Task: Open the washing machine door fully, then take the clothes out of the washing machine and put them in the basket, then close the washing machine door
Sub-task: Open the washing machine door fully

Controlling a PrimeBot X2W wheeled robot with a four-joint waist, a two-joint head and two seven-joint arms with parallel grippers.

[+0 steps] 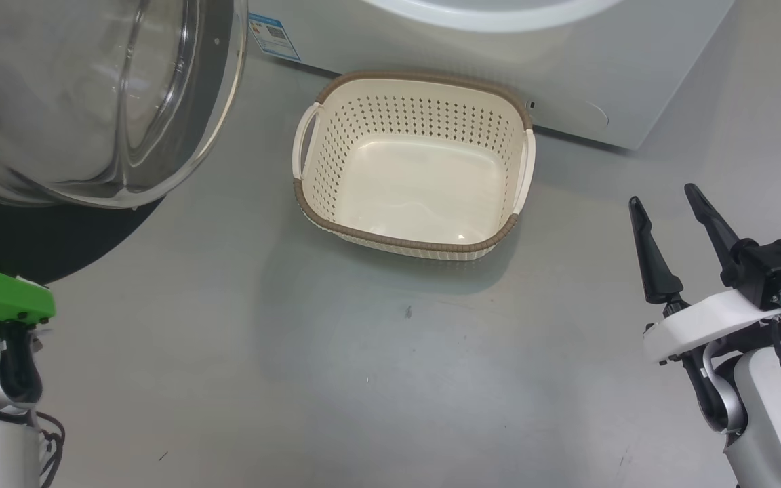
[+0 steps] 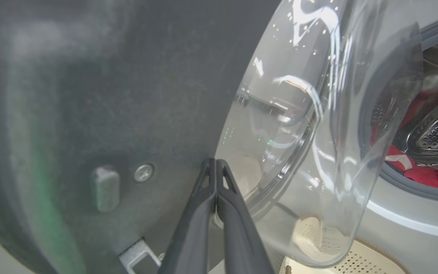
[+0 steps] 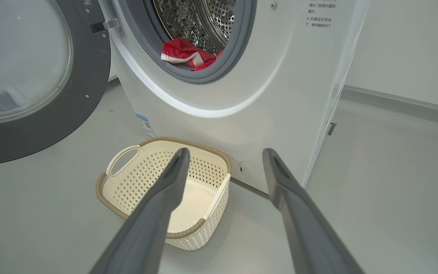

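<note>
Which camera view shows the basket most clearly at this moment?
The head view: the whole basket shows from above, empty. In the right wrist view a finger of the right hand covers part of the basket. The left wrist view catches one corner, below the door glass.
</note>
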